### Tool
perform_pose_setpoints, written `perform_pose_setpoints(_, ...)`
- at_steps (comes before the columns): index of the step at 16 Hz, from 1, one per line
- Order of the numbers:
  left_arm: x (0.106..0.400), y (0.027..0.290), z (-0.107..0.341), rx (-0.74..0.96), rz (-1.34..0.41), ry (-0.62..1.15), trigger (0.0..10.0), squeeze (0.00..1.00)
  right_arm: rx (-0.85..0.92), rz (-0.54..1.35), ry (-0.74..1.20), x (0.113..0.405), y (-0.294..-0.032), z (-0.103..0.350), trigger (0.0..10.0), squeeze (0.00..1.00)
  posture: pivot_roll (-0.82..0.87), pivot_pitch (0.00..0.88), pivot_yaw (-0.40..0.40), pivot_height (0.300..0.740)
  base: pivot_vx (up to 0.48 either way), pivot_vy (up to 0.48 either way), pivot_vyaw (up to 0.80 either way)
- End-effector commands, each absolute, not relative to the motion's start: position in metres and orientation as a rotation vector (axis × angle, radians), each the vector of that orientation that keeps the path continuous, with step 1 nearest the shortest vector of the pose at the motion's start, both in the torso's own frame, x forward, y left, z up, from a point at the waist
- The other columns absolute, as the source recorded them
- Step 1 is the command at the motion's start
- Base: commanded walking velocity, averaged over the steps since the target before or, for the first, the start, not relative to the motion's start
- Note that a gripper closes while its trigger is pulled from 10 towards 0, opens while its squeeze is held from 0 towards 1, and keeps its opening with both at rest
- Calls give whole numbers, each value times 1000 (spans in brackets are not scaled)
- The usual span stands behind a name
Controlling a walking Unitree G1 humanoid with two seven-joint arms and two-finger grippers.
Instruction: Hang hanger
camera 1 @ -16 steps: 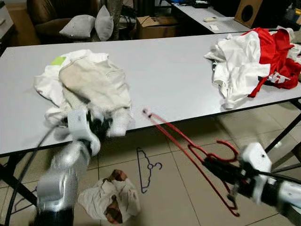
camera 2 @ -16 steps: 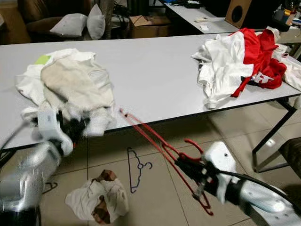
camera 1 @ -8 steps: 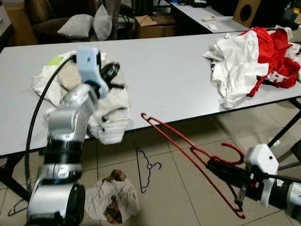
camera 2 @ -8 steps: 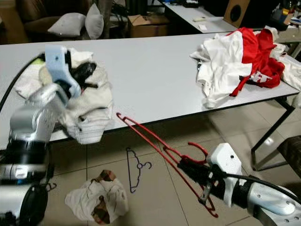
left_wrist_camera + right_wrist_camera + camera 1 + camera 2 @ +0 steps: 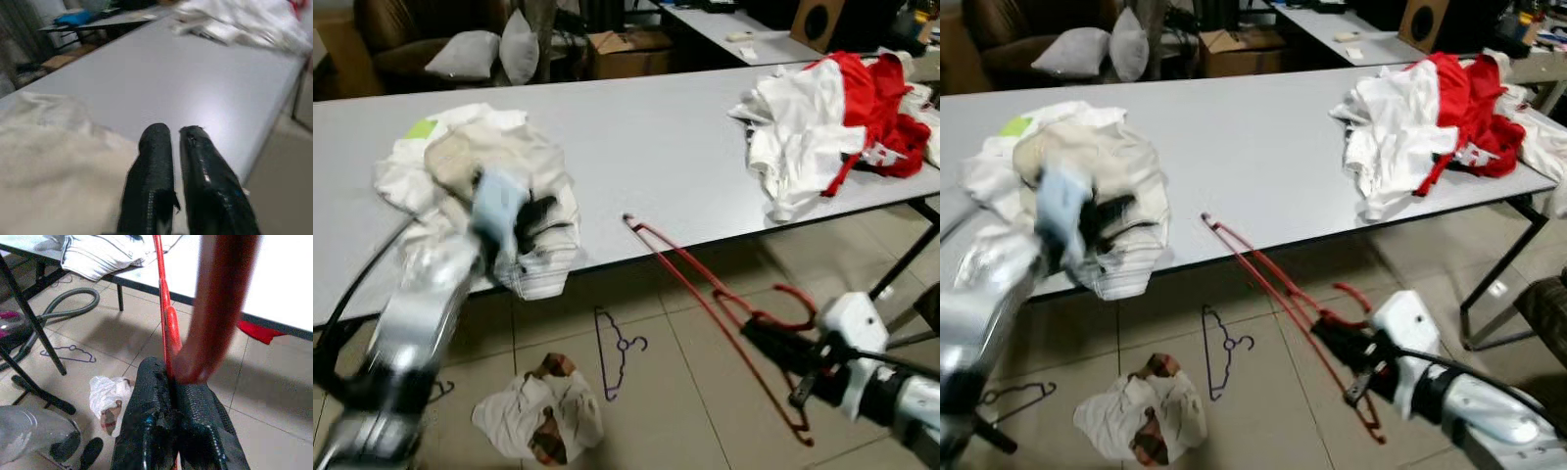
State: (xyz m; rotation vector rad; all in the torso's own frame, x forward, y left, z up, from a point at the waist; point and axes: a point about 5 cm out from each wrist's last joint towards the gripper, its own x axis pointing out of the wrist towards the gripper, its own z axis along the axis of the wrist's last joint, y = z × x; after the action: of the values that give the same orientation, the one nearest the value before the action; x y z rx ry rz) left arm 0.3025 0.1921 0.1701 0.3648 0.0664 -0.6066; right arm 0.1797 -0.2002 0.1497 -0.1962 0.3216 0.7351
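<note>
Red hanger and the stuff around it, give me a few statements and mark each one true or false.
1. The right hand is shut on the red hanger. True.
2. The red hanger's far tip lies beyond the table, over the sofa. False: it reaches only to the table's near edge.
3. A purple hanger lies on the floor. True.
4. The red and white clothes lie on the floor. False: they are piled on the table's right end.
5. The left hand grips the red hanger. False: it is near the cream clothes pile, fingers together, holding nothing.
</note>
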Motion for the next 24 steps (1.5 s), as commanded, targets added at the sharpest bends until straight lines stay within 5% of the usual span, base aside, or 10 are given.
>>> perform_pose_setpoints(1,285,187,172,443,-736,63,10000,1000,-215,716,325,182,-210,152,10000,0,-91,0,-35,740,0,0,0)
perform_pose_setpoints(4,246,190,146,558,-903,225,10000,1000,-233,722,324,188,-216,155,10000,0,-88,0,-44,740,0,0,0)
perform_pose_setpoints(7,234,193,121,656,-872,311,10000,1000,-228,743,316,188,-212,156,10000,0,-92,0,-45,740,0,0,0)
perform_pose_setpoints(15,254,197,106,838,-484,120,10000,1000,-211,758,306,186,-206,155,10000,0,-104,0,-39,740,0,0,0)
perform_pose_setpoints(22,267,198,89,1013,-380,5,10000,1000,-211,772,295,190,-203,156,10000,0,-108,0,-50,740,0,0,0)
perform_pose_setpoints(23,268,198,94,981,-352,-46,8588,0,-211,774,293,190,-203,156,10000,0,-107,0,-52,740,0,0,0)
perform_pose_setpoints(24,268,197,96,954,-348,-77,2667,0,-211,776,293,190,-202,156,10000,0,-107,0,-52,740,0,0,0)
